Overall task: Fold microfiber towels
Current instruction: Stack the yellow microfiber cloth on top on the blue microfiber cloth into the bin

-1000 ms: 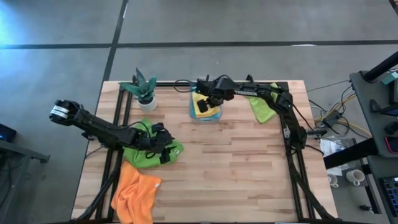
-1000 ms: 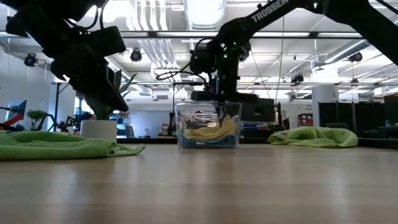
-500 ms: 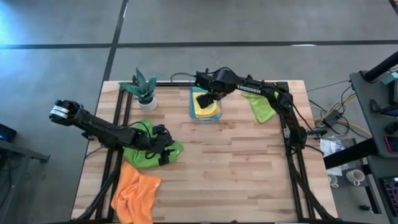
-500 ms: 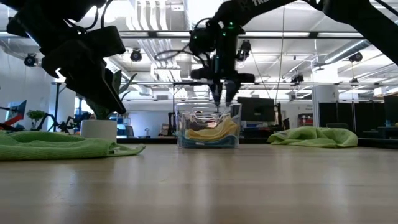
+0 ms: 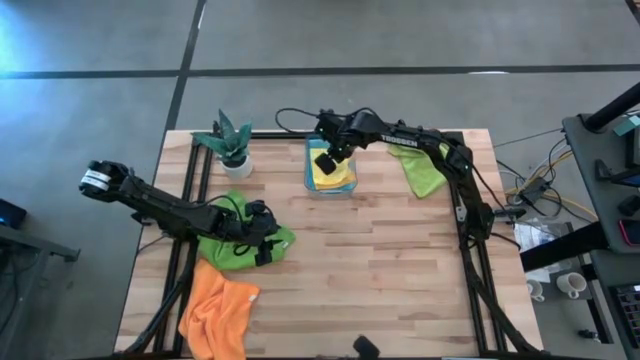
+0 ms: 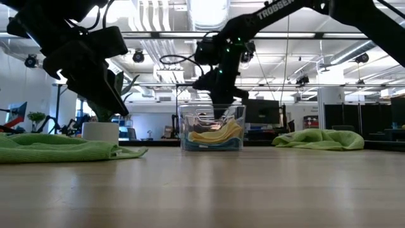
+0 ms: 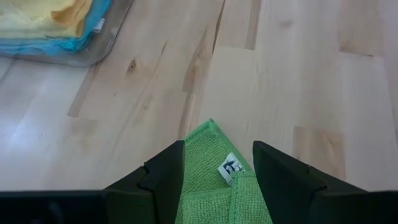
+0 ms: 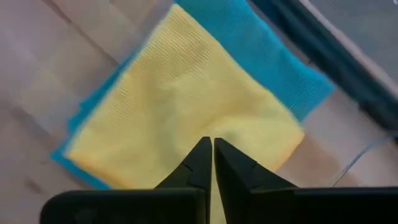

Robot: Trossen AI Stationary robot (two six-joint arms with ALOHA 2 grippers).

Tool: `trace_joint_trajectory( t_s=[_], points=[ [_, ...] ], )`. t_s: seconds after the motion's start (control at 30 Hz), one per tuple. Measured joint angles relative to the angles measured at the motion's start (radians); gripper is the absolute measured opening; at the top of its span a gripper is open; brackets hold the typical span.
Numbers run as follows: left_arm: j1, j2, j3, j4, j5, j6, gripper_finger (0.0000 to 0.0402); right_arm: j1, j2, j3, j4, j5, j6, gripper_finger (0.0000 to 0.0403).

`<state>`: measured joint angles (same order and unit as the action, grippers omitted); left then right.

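A darker green towel (image 5: 225,250) lies crumpled at the table's left. My left gripper (image 5: 265,238) is open just above its right corner (image 7: 214,180), one finger on either side, and I see no touch. A yellow towel (image 8: 174,106) lies folded on a blue towel (image 8: 267,50) in the clear bin (image 5: 308,185) at the far middle. My right gripper (image 5: 325,162) is shut and tilted, its tips (image 6: 218,113) just inside the bin's rim and above the yellow towel. A lime green towel (image 5: 422,172) lies bunched at the far right. An orange towel (image 5: 220,310) lies crumpled at the near left.
A small potted plant (image 5: 232,140) stands at the far left, beside the bin. Dark frame rails run along the table's left, right and far edges. Bare wood lies across the middle and the near right of the table (image 5: 400,280).
My right gripper has risen a little in the bin, away from the yellow towel. It has then tipped over and gone a little toward the table's left edge. The yellow towel stays folded in the bin.
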<state>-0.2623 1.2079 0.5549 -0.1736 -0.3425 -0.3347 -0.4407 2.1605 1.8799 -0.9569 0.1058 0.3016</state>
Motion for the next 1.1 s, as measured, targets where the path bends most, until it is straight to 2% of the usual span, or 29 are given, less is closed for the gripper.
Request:
trace_joint_trajectory(
  t_s=[0.3, 0.5, 0.63, 0.8, 0.93, 1.1],
  points=[
    [0.000, 0.000, 0.001, 0.001, -0.005, 0.001, 0.0175, -0.018, 0.000, -0.089, 0.007, -0.004, -0.520, 0.0009],
    [0.000, 0.000, 0.001, 0.001, -0.005, 0.002, 0.0175, 0.010, 0.000, -0.101, -0.145, -0.061, -0.789, 0.0009],
    [0.000, 0.000, 0.001, 0.000, -0.005, 0.009, 0.0175, 0.020, -0.002, -0.092, -0.176, -0.025, -0.845, 0.0009],
    [0.000, 0.000, 0.001, 0.000, -0.006, 0.009, 0.0175, 0.012, -0.004, -0.035, -0.079, 0.030, -0.873, 0.0009],
    [0.000, 0.000, 0.001, 0.000, -0.006, 0.011, 0.0175, -0.001, 0.019, -0.012, -0.030, 0.155, -0.954, 0.0009],
    [0.000, 0.000, 0.001, 0.000, -0.009, 0.030, 0.0175, -0.012, 0.114, -0.001, -0.049, 0.162, -0.973, 0.0009]
  ],
)
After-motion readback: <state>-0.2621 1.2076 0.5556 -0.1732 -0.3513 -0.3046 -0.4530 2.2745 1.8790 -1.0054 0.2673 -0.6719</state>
